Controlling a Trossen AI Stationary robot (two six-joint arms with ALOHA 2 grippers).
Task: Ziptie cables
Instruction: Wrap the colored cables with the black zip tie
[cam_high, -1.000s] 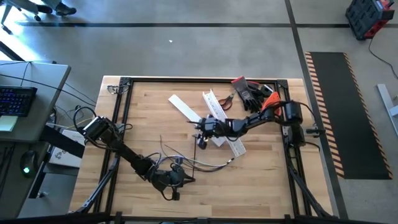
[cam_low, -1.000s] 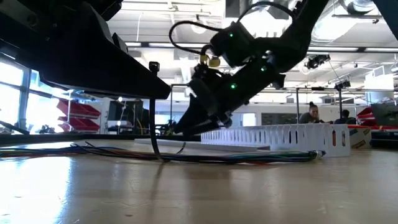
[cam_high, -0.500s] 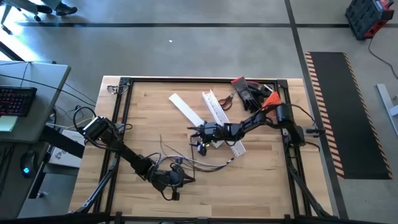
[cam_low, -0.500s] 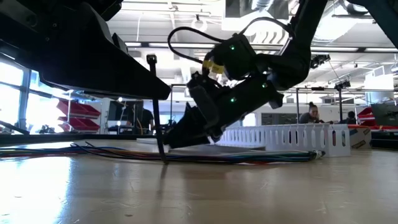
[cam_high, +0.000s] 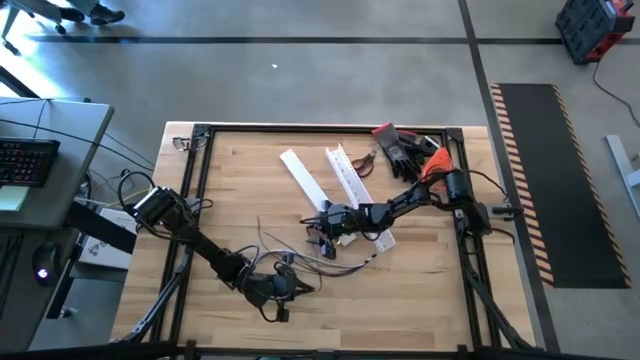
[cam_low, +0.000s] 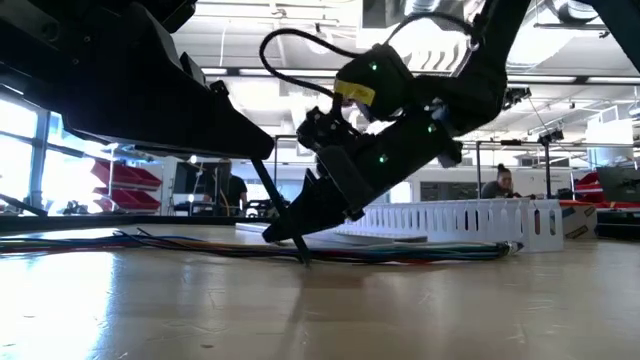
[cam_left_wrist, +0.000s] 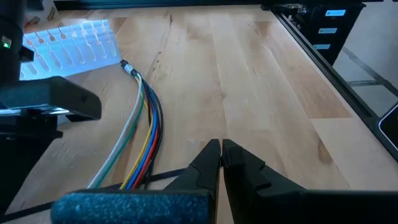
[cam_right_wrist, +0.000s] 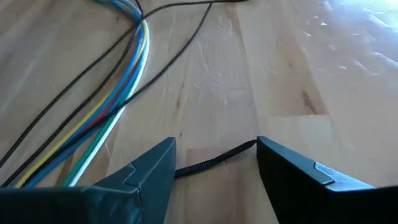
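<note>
My right gripper, fingers spread, has dropped over the last second from the white slotted plastic channels toward 7 o'clock, onto the multicoloured wire cables at table centre, straddling a thin black ziptie. My left gripper, fingers pressed together, waits at 6 o'clock. Pickup looks imminent.

The right hand hangs low over the wooden bench. Its two dark fingers are spread apart. A thin black strip slants down toward the bench between them. The cables, blue, yellow, red, green and white, run together across the bench nearby.
</note>
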